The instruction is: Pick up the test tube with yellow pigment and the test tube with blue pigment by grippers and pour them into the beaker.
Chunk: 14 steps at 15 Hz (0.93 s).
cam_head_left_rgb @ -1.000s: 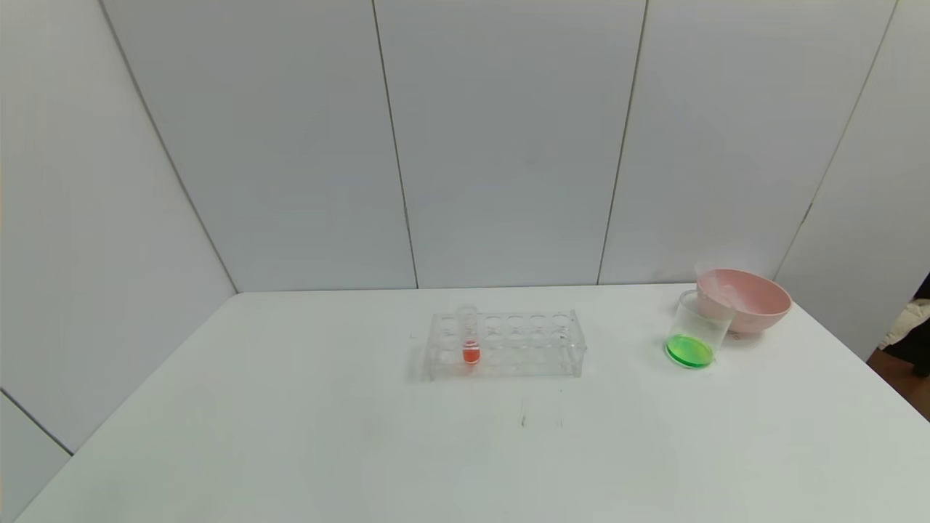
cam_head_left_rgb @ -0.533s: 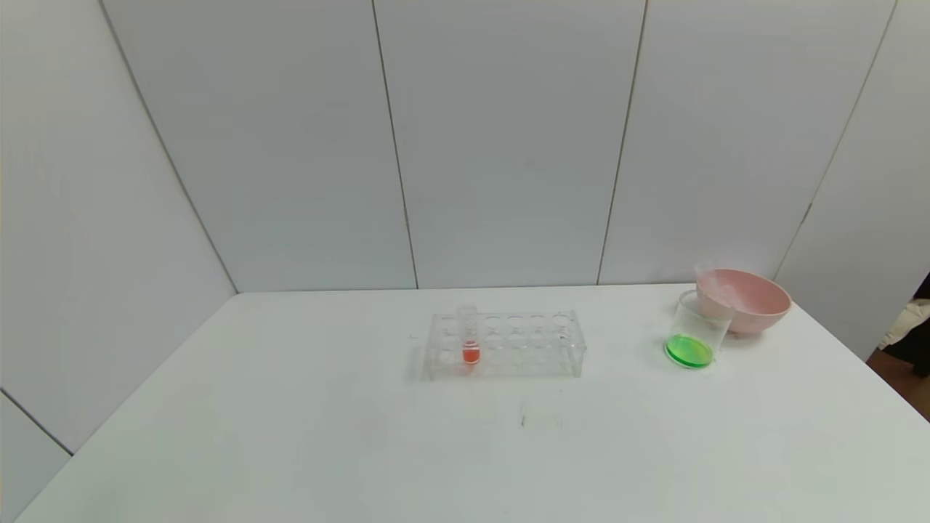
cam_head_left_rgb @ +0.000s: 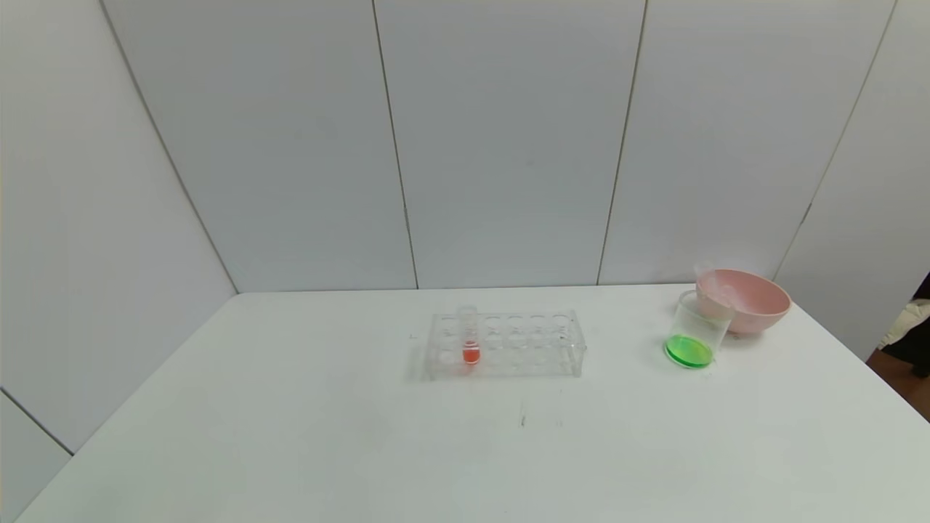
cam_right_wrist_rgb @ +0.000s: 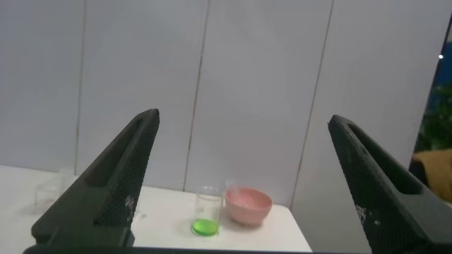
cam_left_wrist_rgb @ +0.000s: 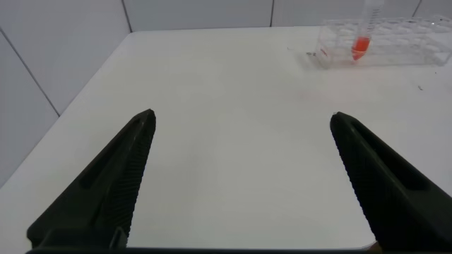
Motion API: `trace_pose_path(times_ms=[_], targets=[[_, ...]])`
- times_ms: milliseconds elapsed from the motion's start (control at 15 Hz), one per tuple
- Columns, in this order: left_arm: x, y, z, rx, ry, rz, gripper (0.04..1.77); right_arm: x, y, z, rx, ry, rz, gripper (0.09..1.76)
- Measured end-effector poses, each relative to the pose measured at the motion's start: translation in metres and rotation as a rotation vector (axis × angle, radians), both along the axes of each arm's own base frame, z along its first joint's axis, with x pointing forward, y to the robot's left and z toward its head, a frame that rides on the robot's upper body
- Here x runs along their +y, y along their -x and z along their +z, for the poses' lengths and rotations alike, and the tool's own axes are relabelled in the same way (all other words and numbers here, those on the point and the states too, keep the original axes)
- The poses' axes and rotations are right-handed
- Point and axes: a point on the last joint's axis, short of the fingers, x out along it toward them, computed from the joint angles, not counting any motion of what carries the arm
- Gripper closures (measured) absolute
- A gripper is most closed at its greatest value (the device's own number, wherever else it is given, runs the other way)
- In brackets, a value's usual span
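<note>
**Beaker holds green liquid, both grippers wide and empty**

Beaker (cam_head_left_rgb: 697,330) stands at the right rear of the white table (cam_head_left_rgb: 290,436), just in front of the pink bowl (cam_head_left_rgb: 748,298) and touching or nearly touching it; can't tell which. It is clear, straight-walled, upright or slightly tilted, with a shallow layer of bright green liquid at the bottom. No readable markings on the glass. Right wrist view shows the same pair: beaker (cam_right_wrist_rgb: 206,213) beside bowl (cam_right_wrist_rgb: 248,204).

No tube with yellow or blue liquid visible in any view. Something clear sits inside the bowl, too faint to identify.

Clear rack (cam_head_left_rgb: 505,345) sits mid-table, well left of the beaker. 1 tube with red-orange liquid (cam_head_left_rgb: 470,341) stands upright in a hole near the rack's left end; the other holes look vacant. Left wrist view shows rack (cam_left_wrist_rgb: 402,42) and tube (cam_left_wrist_rgb: 361,32) too.

Right gripper (cam_right_wrist_rgb: 244,190): fingers spread wide, nothing between them, raised above table level well away from the beaker, aimed toward beaker and bowl.

Left gripper (cam_left_wrist_rgb: 244,183): fingers spread wide, holding nothing, low over bare table at the left side, well apart from the rack.

Neither arm shows in the head view. No labels, brands or writing readable anywhere.
</note>
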Motion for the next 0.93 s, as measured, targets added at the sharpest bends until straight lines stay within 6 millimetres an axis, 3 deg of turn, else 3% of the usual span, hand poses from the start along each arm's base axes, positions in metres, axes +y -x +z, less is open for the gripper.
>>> trace_pose_path(times_ms=[333,533,667,933], targets=[[0.0,0.0,0.0,0.0,0.0,0.0,0.05,-0.002,-0.042,-0.071,0.268,-0.031,-0.089,0.14],[0.0,0.0,0.0,0.0,0.0,0.0,0.05,-0.002,-0.057,-0.111,0.452,-0.031,-0.083,0.14],[0.0,0.0,0.0,0.0,0.0,0.0,0.05,-0.001,-0.059,-0.124,0.552,-0.039,-0.03,0.14],[0.0,0.0,0.0,0.0,0.0,0.0,0.05,-0.001,-0.059,-0.126,0.565,-0.055,-0.023,0.14]])
